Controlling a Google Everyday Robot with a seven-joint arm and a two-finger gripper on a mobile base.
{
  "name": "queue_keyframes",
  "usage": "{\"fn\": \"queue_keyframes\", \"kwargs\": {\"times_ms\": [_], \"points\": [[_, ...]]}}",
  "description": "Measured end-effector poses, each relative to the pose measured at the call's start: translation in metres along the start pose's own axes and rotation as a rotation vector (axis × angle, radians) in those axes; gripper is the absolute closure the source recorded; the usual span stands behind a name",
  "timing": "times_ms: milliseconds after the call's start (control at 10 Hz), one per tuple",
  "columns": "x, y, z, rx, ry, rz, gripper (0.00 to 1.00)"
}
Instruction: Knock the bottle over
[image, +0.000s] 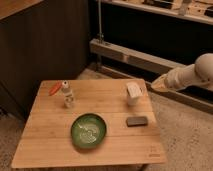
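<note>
The bottle (67, 96) stands upright at the tabletop's (45, 145) 10 o'clock, long axis vertical, cap up. The tool (154, 85) hovers off the 2 o'clock edge; I cannot tell its state.

The pincer (156, 85) hangs off the right edge of the surface (45, 135), just beyond a white box (133, 93) that stands between it and the bottle (67, 96). Between box and bottle the wood lies bare. Nearer the front, a green bowl (88, 131) and a dark block (136, 120) take up room. A carrot (55, 88) lies close at the bottle's far left.
</note>
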Motion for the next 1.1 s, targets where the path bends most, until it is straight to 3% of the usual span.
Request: {"fn": "queue_keyframes", "kwargs": {"times_ms": [200,400,500,600,700,800,1100], "points": [[-0.033,0.013,0.015,-0.039,-0.058,-0.010,1.00],[-0.053,0.019,0.036,-0.069,-0.071,-0.043,1.00],[-0.066,0.021,0.064,-0.100,-0.076,-0.070,1.00],[-0.063,0.019,0.088,-0.124,-0.077,-0.091,1.00],[-0.060,0.018,0.100,-0.136,-0.078,-0.100,1.00],[-0.055,0.013,0.137,-0.167,-0.080,-0.122,1.00],[-0.041,-0.008,0.205,-0.223,-0.089,-0.175,1.00]]}}
